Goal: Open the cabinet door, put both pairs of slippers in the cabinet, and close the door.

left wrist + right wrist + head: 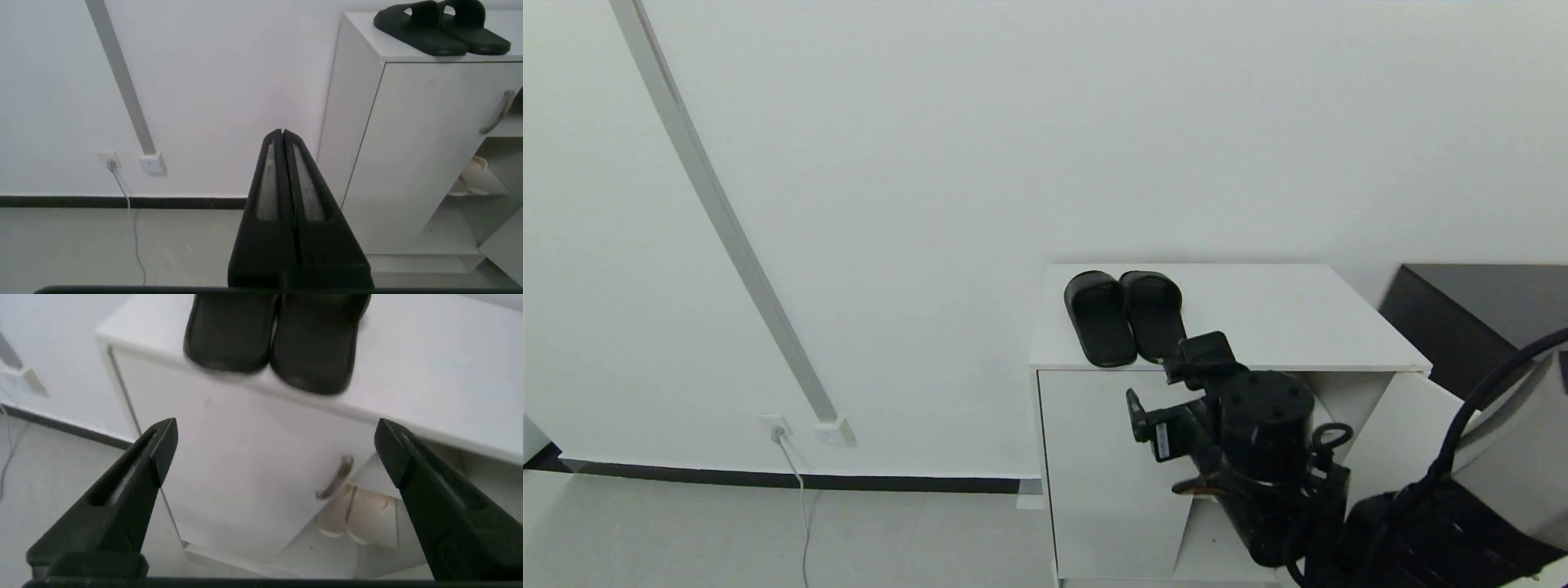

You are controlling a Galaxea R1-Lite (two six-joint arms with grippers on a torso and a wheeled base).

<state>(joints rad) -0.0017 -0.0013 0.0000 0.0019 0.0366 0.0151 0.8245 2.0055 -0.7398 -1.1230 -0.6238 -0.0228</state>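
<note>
A pair of black slippers (1125, 317) (441, 18) (274, 331) lies on the left part of the white cabinet's top (1274, 318). The cabinet's left door (1111, 474), with its handle (333, 477), is closed, and the right door (1405, 441) stands swung open. A pale pair of slippers (353, 516) (474, 175) rests on a shelf inside. My right gripper (1172, 390) (275, 433) hangs open in front of the cabinet, just below the black pair, with nothing between its fingers. My left gripper (282, 139) is shut on nothing, off to the cabinet's left, at about the height of its top.
A slanted cable duct (719, 212) runs down the wall to a socket (774, 426) with a cord. A dark piece of furniture (1486, 310) stands right of the cabinet. Open floor lies to the cabinet's left.
</note>
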